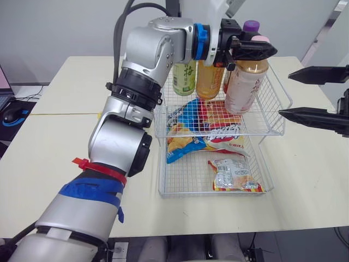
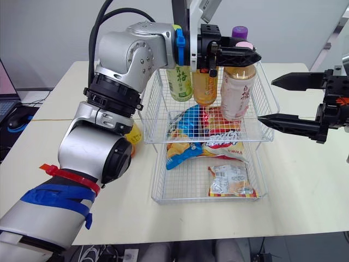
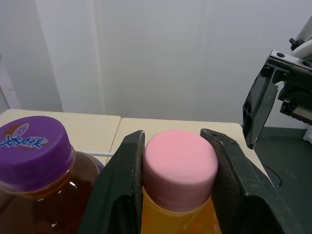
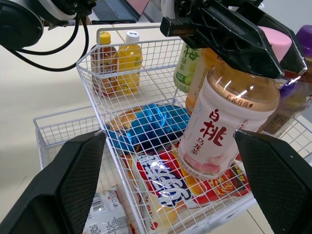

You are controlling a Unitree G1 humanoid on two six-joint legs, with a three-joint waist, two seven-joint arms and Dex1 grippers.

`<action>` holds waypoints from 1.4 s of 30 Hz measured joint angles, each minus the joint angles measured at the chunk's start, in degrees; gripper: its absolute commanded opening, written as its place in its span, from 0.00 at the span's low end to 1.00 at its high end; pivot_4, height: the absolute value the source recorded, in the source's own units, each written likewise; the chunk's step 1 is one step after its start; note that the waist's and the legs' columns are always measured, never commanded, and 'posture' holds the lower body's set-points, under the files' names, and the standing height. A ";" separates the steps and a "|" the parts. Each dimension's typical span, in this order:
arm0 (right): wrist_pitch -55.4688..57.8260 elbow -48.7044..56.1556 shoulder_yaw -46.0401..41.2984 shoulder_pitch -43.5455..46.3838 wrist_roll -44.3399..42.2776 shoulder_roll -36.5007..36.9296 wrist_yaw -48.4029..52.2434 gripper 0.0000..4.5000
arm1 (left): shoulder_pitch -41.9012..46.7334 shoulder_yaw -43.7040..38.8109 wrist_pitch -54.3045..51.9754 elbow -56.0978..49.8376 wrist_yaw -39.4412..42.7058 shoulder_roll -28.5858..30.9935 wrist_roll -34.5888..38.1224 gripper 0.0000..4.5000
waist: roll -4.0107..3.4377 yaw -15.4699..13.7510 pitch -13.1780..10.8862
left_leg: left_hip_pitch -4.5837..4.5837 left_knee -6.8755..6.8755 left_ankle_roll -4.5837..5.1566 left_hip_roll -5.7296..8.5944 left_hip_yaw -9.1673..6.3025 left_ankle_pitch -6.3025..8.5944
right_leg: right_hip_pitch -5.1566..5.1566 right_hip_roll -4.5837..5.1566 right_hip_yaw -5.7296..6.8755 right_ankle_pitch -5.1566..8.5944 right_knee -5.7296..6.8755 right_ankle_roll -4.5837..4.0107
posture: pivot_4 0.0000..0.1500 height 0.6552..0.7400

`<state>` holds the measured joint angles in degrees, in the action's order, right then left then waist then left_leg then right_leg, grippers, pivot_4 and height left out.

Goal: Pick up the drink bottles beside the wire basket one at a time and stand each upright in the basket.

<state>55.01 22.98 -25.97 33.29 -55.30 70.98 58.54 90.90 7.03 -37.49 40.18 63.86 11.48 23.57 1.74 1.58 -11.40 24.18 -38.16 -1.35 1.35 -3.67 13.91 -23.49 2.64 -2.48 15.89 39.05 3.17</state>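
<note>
Bottle (image 1: 245, 87) with a pink cap hangs upright in the upper centre of the frame, clamped at the cap by the left claw (image 3: 171, 141). Its lower half is inside the top wire basket (image 1: 276, 103), above snack bags (image 1: 204, 117). At the right edge, the right claw (image 2: 267, 101) gapes open over the bench (image 1: 65, 136).

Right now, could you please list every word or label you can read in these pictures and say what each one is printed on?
"白桃": large red characters on the label of the pink-capped bottle, held by the left gripper.
"乌龙茶": smaller, beside them on that label; this is my best reading.
On the purple cap: white script, too stylised to read.
On the green bottle and the snack bags: print too small to read.
</note>
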 measured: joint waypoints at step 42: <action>-7.33 -3.64 2.37 1.88 3.35 1.37 1.80 1.00 | -25.02 -25.59 -31.12 -45.10 -9.20 41.56 20.39 0.99 | -0.05 0.22 0.03 | -0.20 0.02 -0.02 -0.08 0.00 -0.01 | 0.09 0.00 -0.02 0.00 0.02 -0.01 | 1.00 1.00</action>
<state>47.68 19.34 -23.60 35.17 -51.94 72.35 60.34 65.88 -18.56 -68.61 -4.92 54.66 53.04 43.96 1.69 1.80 -11.38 23.98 -38.14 -1.37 1.27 -3.67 13.91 -23.40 2.64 -2.51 15.89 39.07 3.16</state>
